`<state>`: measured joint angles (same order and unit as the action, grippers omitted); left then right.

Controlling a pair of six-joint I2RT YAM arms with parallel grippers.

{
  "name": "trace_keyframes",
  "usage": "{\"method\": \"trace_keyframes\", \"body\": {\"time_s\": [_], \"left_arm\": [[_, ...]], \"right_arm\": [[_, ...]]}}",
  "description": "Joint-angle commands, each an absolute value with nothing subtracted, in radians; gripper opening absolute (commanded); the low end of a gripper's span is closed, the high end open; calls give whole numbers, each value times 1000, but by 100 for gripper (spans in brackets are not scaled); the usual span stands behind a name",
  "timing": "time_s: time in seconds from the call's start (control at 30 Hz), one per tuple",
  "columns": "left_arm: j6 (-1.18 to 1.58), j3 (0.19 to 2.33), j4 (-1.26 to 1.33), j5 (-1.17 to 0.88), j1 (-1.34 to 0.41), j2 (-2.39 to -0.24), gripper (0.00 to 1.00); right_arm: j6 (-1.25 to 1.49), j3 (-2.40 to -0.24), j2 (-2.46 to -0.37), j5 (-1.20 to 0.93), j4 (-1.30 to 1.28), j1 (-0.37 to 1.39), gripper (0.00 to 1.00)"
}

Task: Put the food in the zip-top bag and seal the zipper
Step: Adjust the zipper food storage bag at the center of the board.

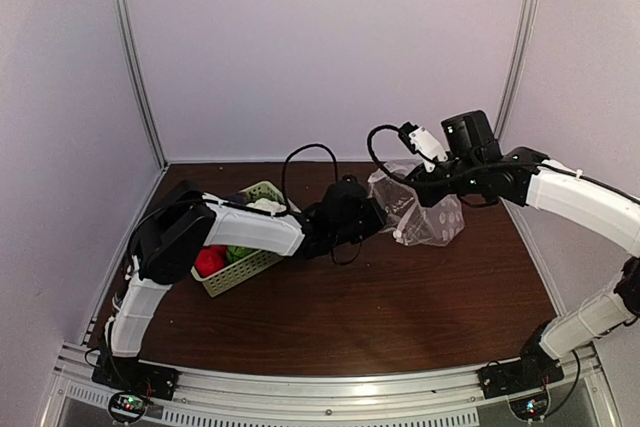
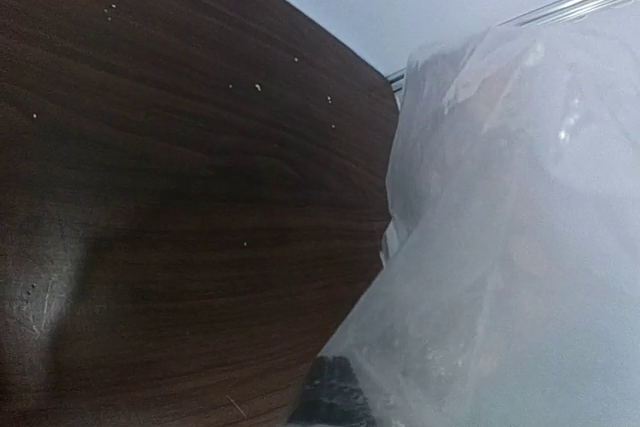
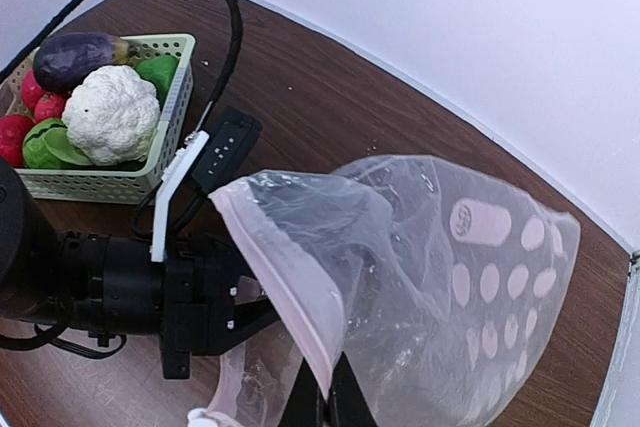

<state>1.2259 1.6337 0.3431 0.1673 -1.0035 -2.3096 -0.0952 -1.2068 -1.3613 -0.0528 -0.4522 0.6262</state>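
Clear zip-top bag (image 3: 450, 277), white oval print

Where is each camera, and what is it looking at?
Top external: high behind the arms, looking down on the table; both arms, left gripper and right gripper show.
Left wrist: low by the table, facing the zip-top bag; only a dark bit of its own gripper shows.
Right wrist: above the bag's mouth, looking down past its own fingers to the left gripper and the basket.
All three share the bag.
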Motion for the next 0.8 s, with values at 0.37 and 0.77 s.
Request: {"method": "trace_keyframes", "body": {"time_s": [0.37, 0.77], "left_arm": [[976, 1496, 597, 59, -997, -2090, 40], [723, 1148, 105, 241, -993, -1669, 70]], "right_arm": [[-136, -1219, -1447, 135, -423, 590, 0], [-150, -1168, -1446, 7, -310, 499, 0]]}}
